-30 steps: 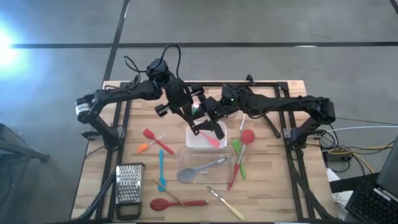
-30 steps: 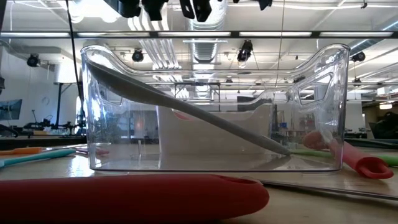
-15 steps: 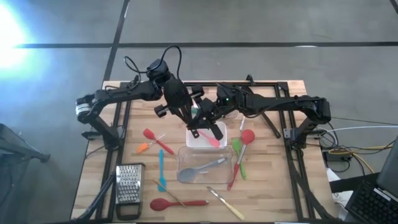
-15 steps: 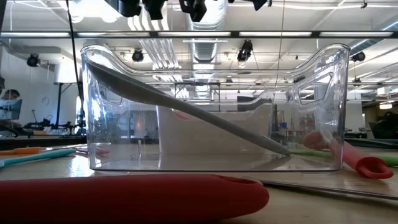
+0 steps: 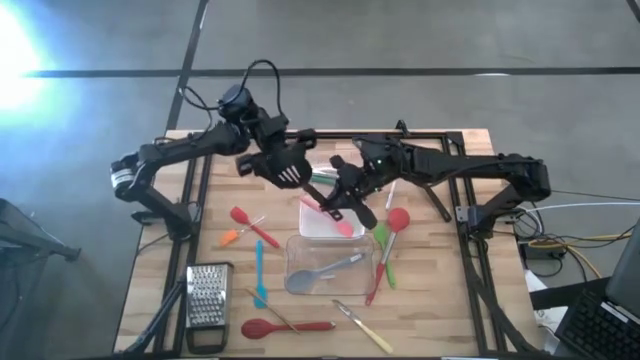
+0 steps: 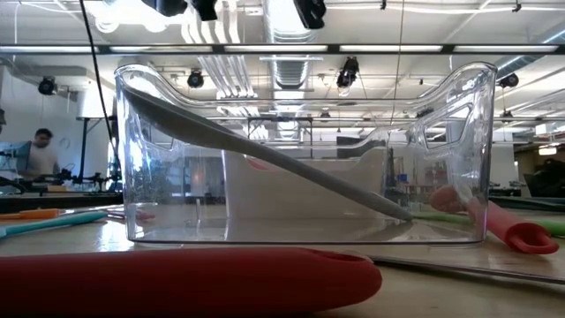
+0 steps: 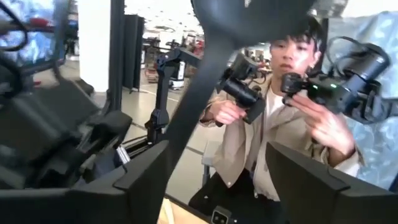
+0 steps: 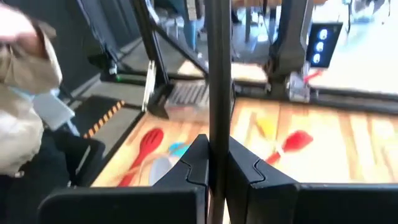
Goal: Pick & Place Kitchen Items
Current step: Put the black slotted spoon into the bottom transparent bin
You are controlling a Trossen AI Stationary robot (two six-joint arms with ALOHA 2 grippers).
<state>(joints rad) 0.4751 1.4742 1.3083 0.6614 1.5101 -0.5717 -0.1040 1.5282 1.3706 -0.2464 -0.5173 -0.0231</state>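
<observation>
Crowded mid-table: two clear tubs (image 5: 330,262) with utensils fanned around them, both arms overhead. Blocked near left corner by the grater (image 5: 207,297). Open wood along the far left edge of the table (image 5: 165,262) and near right corner.

Pale wood-grain table (image 5: 440,300); red spoon (image 5: 285,326) near its front edge; teal spatula (image 5: 259,272); steel grater (image 5: 207,296), black-handled, front-left; grey ladle (image 5: 322,274) in a clear tub (image 5: 300,250).

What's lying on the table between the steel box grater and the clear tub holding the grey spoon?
A teal utensil lies between grater and tub, seen from above.
</observation>
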